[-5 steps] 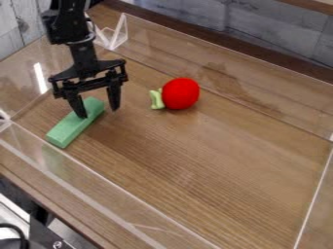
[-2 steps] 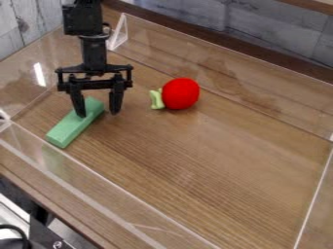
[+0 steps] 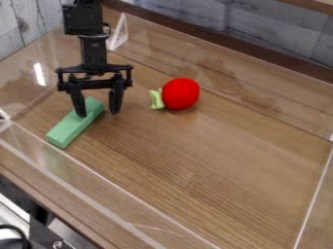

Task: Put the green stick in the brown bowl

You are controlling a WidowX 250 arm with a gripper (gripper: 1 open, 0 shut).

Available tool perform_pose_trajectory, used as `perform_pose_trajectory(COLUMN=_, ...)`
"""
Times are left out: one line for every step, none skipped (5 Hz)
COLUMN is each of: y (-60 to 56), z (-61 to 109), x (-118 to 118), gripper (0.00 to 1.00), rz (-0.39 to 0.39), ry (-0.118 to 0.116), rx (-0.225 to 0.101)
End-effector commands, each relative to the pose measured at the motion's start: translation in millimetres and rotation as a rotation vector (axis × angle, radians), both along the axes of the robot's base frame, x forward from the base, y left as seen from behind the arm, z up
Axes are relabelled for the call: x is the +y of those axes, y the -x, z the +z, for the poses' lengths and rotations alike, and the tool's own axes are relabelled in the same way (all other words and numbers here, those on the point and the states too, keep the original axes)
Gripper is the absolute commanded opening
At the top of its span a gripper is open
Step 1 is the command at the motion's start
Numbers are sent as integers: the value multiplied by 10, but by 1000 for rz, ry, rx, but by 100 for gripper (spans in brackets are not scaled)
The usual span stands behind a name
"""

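The green stick (image 3: pixel 72 126) lies flat on the wooden table near the left wall, pointing diagonally. My black gripper (image 3: pixel 96 104) hangs just above its far end with its fingers (image 3: pixel 78 100) spread open, holding nothing. No brown bowl shows in this view.
A red tomato-like toy (image 3: pixel 180 92) with a green stem lies to the right of the gripper. Clear plastic walls (image 3: pixel 39 160) ring the wooden table (image 3: pixel 208 165). A clear holder (image 3: pixel 115 34) stands at the back left.
The arm shifted slightly to the right and straightened above the stick's far end between one second ago and 0.4 s ago. Since then nothing has moved.
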State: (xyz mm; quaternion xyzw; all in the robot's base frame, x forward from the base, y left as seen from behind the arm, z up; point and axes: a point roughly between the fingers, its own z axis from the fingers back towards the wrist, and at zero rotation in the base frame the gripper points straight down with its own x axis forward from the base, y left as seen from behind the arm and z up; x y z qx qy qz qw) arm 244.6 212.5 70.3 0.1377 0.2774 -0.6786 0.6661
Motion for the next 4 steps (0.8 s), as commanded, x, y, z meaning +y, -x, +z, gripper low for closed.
perform_pose_trajectory(y=-112, z=106, x=16, gripper=0, rz=-45, ry=-2, rx=-20)
perform_pose_trajectory(y=-112, z=109, x=-3, gripper=0, rz=-83, ry=1, rx=-18)
perform_pose_trajectory(y=-111, z=111, x=-17, gripper=0, rz=-120, ry=4, rx=-15)
perform_pose_trajectory(y=-43, z=54, x=-9, gripper=0, rz=-74, ry=7, rx=-13)
